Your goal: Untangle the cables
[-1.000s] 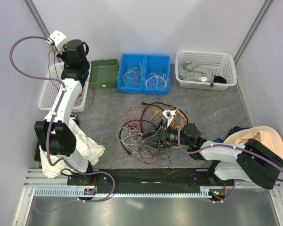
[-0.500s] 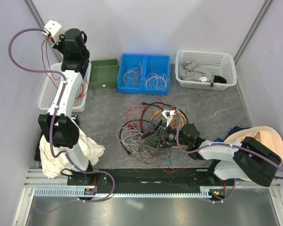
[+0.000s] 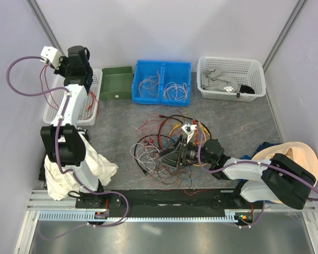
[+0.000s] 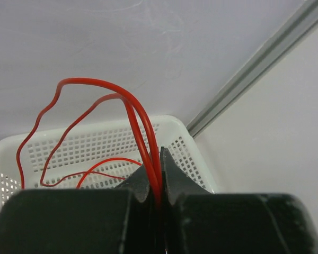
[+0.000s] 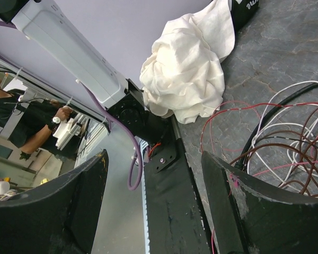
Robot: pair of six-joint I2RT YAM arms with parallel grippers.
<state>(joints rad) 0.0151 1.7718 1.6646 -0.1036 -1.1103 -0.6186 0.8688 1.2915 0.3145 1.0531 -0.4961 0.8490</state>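
The left gripper (image 4: 155, 164) is raised at the far left corner, above the white basket (image 3: 90, 108) that stands against the left wall. Its jaws are closed tight on a red cable (image 4: 148, 140), pinched right at the fingertips. From the grip the red cable rises in two loops and drops toward the basket's mesh wall. In the top view, thin red strands hang beside the arm over the basket.

The rest of the cables (image 3: 159, 137) lie in a loose tangle in the middle of the grey table (image 3: 244, 121): red, black, white and orange strands crossing one another.

The right gripper (image 3: 172, 157) hovers well above the near part of this tangle, pointing left, with its jaws spread wide. In the right wrist view, pink, white, brown and black wires curl on the table just beside one finger (image 5: 254, 211). Only the black base rail (image 5: 169, 211) and bare tabletop show between the fingers, so nothing is gripped there.

At the far side, a blue bin (image 3: 162, 64) holds two small bundles of thin wires, one in each compartment. A green bin (image 3: 116, 70) stands just to its left.
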